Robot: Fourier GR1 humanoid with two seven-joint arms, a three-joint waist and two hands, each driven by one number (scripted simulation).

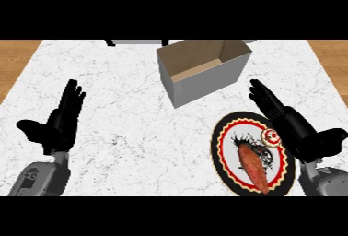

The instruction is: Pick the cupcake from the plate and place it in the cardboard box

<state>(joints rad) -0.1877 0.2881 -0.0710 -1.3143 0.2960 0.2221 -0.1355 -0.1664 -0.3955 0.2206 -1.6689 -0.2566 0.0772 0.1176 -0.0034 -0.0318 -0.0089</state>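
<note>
White marble counter point(136, 138) fills the head view, with wooden floor point(17, 60) showing past its left and right edges. On this counter, toward the lower right, lies the plate point(228, 173), round with a black rim, a red scalloped band and a dark drawing on its white centre. The cupcake point(272, 136) sits on the plate's upper right part, small, with red and white on top. Beside it on the same plate, lower and nearer the middle, lies a long reddish-brown item point(253, 167) that looks like a sweet potato, running top to bottom.

Up and to the left of the plate, well apart from it, stands the cardboard box point(204, 73), open at the top with grey outer walls and a brown inside; nothing can be seen in it.

Over the plate's right edge is the right hand point(292, 124), released, its fingers straight and pointing up and left, the thumb spread to the right. It grasps nothing, and whether it touches the cupcake cannot be told. At the view's left the left hand point(58, 124) rests open above the counter, fingers up, thumb out to the left, holding nothing.
</note>
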